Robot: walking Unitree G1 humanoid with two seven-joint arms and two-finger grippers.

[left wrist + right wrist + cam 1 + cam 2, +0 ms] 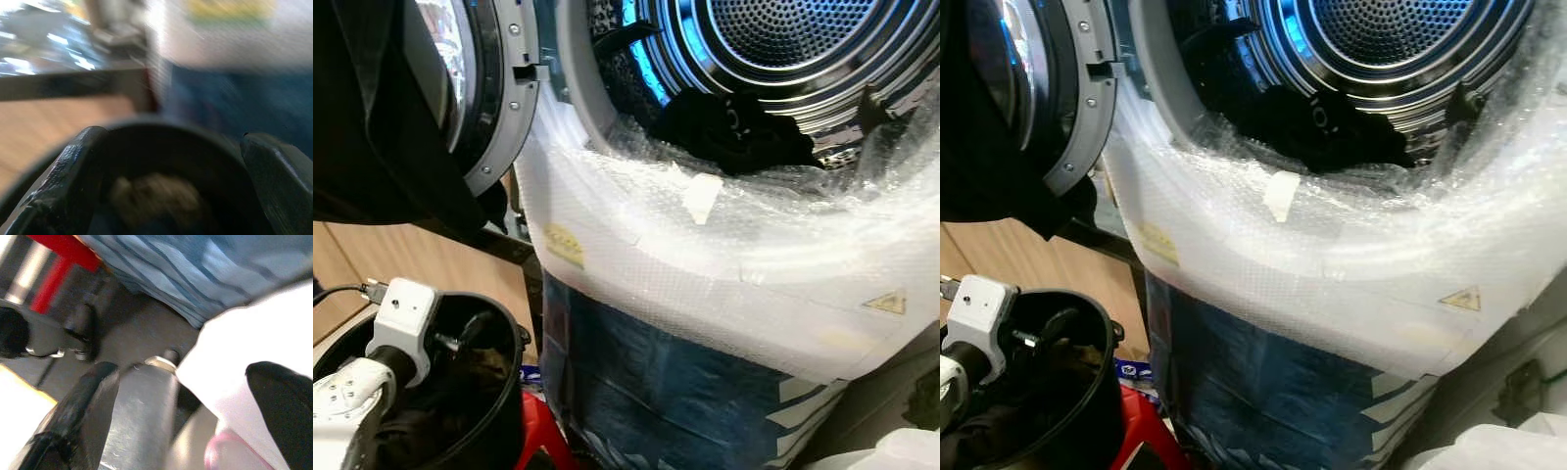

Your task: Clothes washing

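Observation:
The washing machine's drum stands open, its front wrapped in bubble wrap. A dark garment lies at the drum's mouth, just behind the lip. The round door is swung out to the left. At the lower left stands a black basket with dark clothes in it. My left gripper reaches down into the basket, fingers wide apart and open just above the clothes. My right gripper hangs low and open, holding nothing.
Dark fabric hangs in front of the door at upper left. A red stand sits beside the basket at the machine's foot. A white container is at the lower right. A wooden cabinet front stands left of the machine.

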